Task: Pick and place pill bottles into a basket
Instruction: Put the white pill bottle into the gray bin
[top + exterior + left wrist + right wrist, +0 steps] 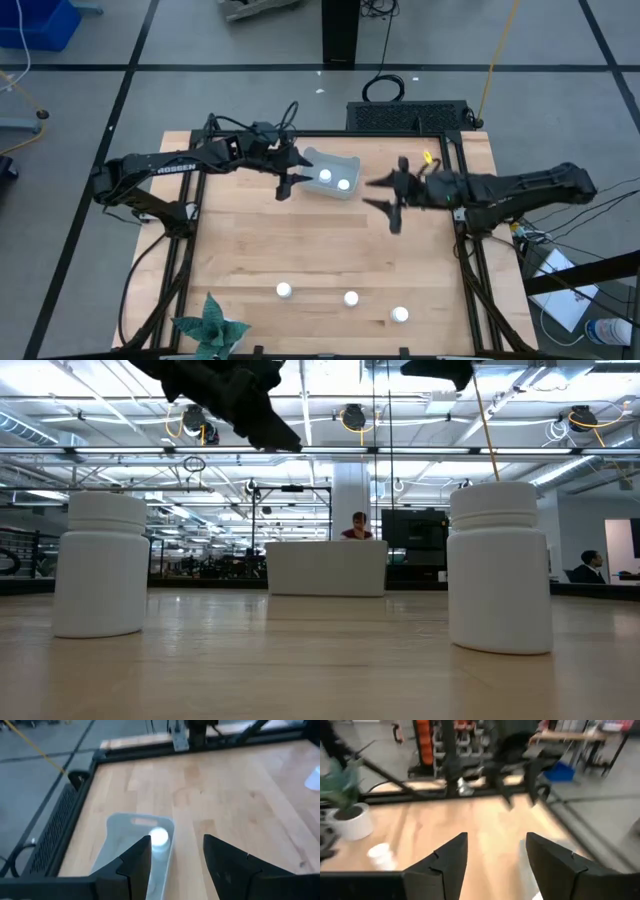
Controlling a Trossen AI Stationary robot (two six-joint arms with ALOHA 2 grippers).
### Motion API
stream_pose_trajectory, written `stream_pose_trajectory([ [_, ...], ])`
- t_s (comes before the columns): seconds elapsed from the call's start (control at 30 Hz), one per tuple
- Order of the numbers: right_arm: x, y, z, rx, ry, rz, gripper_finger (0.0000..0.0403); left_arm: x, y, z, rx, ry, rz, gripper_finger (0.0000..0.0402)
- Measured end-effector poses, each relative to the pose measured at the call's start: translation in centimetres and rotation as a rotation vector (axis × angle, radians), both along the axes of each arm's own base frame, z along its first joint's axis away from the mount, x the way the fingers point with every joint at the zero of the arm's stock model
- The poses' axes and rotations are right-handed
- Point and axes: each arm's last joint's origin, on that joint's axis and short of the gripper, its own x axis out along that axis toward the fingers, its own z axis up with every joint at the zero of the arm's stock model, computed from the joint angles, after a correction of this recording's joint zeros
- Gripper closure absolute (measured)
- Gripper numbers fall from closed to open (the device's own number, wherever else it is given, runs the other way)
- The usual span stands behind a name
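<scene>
Presently: three small white capped plastic pill bottles [284, 291] are stood on the wooden worktop [300, 240], two in the grey-blue basket [350, 163]. They are judged light, rigid, smooth, best gripped across the body. Left hand [287, 182] and right hand [388, 203] are parted, empty.

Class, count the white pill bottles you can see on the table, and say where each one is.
5. Two bottles sit in the basket; three stand in a row near the table's front edge. None seems hidden.
</scene>
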Motion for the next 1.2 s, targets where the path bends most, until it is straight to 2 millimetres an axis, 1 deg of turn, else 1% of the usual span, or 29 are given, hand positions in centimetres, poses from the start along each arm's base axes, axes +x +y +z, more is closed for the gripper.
stream_pose_trajectory([
  [0.13,-1.2,2.9,-1.1,0.113,0.09,-0.024,0.0215,-0.2,0.0,-0.3,0.002,0.041,0.017,0.0217],
  [0.33,-2.4,6.4,-2.9,0.307,0.205,-0.046,0.0207,-0.4,0.4,-0.5,0.015,0.06,0.059,0.0217],
  [0.43,-2.5,8.0,-3.9,0.407,0.259,-0.052,0.0202,-0.5,0.7,-0.5,0.003,0.062,0.081,0.0217],
  [0.6,-2.0,10.3,-6.2,0.547,0.416,-0.042,0.0202,-0.8,1.3,-0.6,-0.033,0.074,0.128,0.0218],
  [0.67,-1.8,11.1,-7.3,0.569,0.479,-0.053,0.0202,-0.9,1.5,-0.6,-0.04,0.071,0.138,0.0218],
  [0.73,-1.6,11.8,-7.8,0.569,0.557,-0.081,0.0203,-0.9,1.5,-0.6,-0.041,0.071,0.138,0.0218],
  [0.83,-1.3,13.1,-7.4,0.526,0.688,-0.142,0.0207,-0.9,1.5,-0.6,-0.041,0.07,0.138,0.0218],
  [0.93,-0.8,14.8,-6.2,0.484,0.764,-0.179,0.0211,-0.9,1.5,-0.6,-0.051,0.069,0.144,0.0218],
  [1.07,0.4,17.0,-3.8,0.518,0.736,-0.181,0.0213,-0.9,1.5,-0.6,-0.052,0.069,0.145,0.0218],
  [1.13,0.7,17.9,-3.3,0.548,0.727,-0.199,0.0213,-0.9,1.5,-0.6,-0.052,0.068,0.145,0.0218],
  [1.2,0.7,18.6,-3.3,0.591,0.743,-0.225,0.0213,-0.9,1.5,-0.6,-0.052,0.069,0.145,0.0218],
])
